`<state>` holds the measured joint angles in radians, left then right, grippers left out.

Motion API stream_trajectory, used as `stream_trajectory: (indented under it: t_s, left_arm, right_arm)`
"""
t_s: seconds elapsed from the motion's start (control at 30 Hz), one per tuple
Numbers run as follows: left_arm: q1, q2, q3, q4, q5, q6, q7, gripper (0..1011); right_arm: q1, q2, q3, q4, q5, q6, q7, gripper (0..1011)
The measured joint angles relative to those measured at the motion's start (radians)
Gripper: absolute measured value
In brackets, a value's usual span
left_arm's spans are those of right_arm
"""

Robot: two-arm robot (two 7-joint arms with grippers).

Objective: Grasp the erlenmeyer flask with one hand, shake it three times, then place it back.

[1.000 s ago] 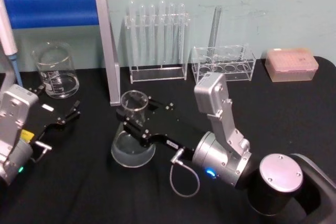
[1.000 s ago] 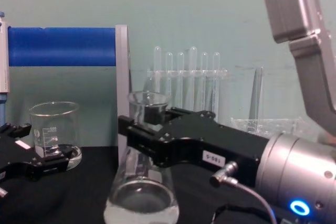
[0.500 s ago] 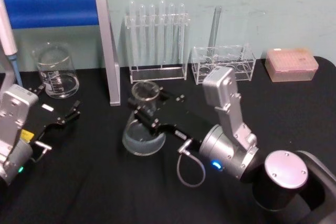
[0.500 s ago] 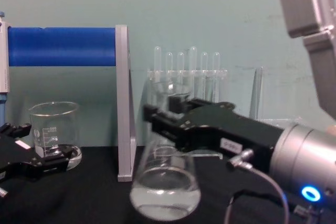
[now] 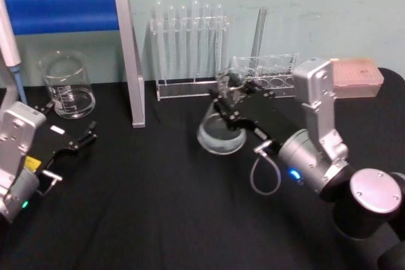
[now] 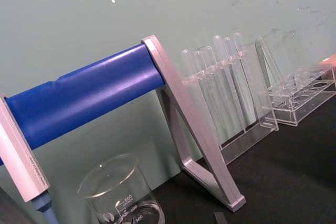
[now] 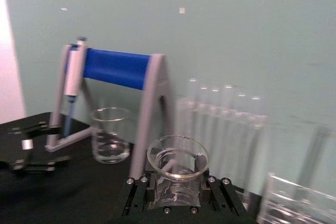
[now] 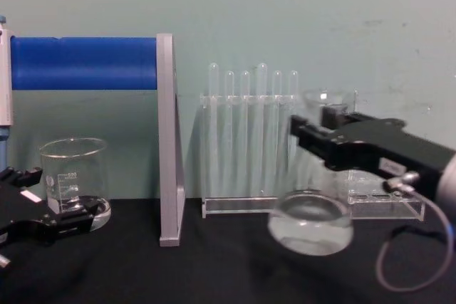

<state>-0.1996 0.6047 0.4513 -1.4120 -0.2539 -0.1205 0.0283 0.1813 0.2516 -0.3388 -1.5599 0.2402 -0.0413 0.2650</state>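
The erlenmeyer flask (image 5: 221,135) is clear glass with a little liquid in its wide base. It hangs tilted above the black table, just in front of the test tube racks. My right gripper (image 5: 229,98) is shut on its neck. From the chest view the flask (image 8: 311,223) swings low at the right, with the right gripper (image 8: 318,135) clamped below the rim. The right wrist view looks down on the flask's round rim (image 7: 177,158) between the black jaws. My left gripper (image 5: 68,123) rests open at the table's left, near the beaker.
A glass beaker (image 5: 66,86) stands at the back left under a blue pipette stand (image 5: 63,11). A rack of tall test tubes (image 5: 188,49) and a low clear rack (image 5: 266,75) line the back wall. A pink tip box (image 5: 357,74) sits far right.
The right gripper has swung the flask from left of centre to the right and back, up to the racks. The left arm has stayed still.
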Motion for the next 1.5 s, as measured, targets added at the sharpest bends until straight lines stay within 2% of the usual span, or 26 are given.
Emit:
stream_trajectory:
  t_s: [0.03, 0.13, 0.33, 0.6, 0.77, 1.0, 1.3, 1.4, 1.5]
  left_arm:
    - [0.000, 0.000, 0.000, 0.000, 0.000, 0.000, 0.000, 1001]
    - [0.000, 0.000, 0.000, 0.000, 0.000, 0.000, 0.000, 1001]
    - [0.000, 0.000, 0.000, 0.000, 0.000, 0.000, 0.000, 1001]
    - [0.000, 0.000, 0.000, 0.000, 0.000, 0.000, 0.000, 1001]
    - [0.000, 0.000, 0.000, 0.000, 0.000, 0.000, 0.000, 1001]
    - [0.000, 0.000, 0.000, 0.000, 0.000, 0.000, 0.000, 1001]
    - [0.000, 0.000, 0.000, 0.000, 0.000, 0.000, 0.000, 1001]
    - [0.000, 0.000, 0.000, 0.000, 0.000, 0.000, 0.000, 1001]
    - [0.000, 0.000, 0.000, 0.000, 0.000, 0.000, 0.000, 1001]
  right_arm:
    - [0.000, 0.000, 0.000, 0.000, 0.000, 0.000, 0.000, 450]
    - [-0.007, 0.002, 0.033, 0.000, -0.009, 0.002, -0.018, 450]
    - [-0.018, 0.002, 0.076, 0.000, -0.022, 0.007, -0.036, 450]
    - [-0.022, -0.003, 0.100, 0.000, -0.038, 0.012, -0.039, 450]
    - [-0.022, -0.009, 0.098, -0.001, -0.042, 0.016, -0.027, 450]
    - [-0.022, -0.017, 0.067, -0.006, -0.047, 0.023, 0.006, 450]
    - [-0.016, -0.028, -0.010, -0.017, -0.037, 0.028, 0.070, 450]
    - [-0.014, -0.029, -0.046, -0.022, -0.029, 0.029, 0.095, 450]
    - [-0.013, -0.028, -0.065, -0.025, -0.022, 0.029, 0.109, 450]
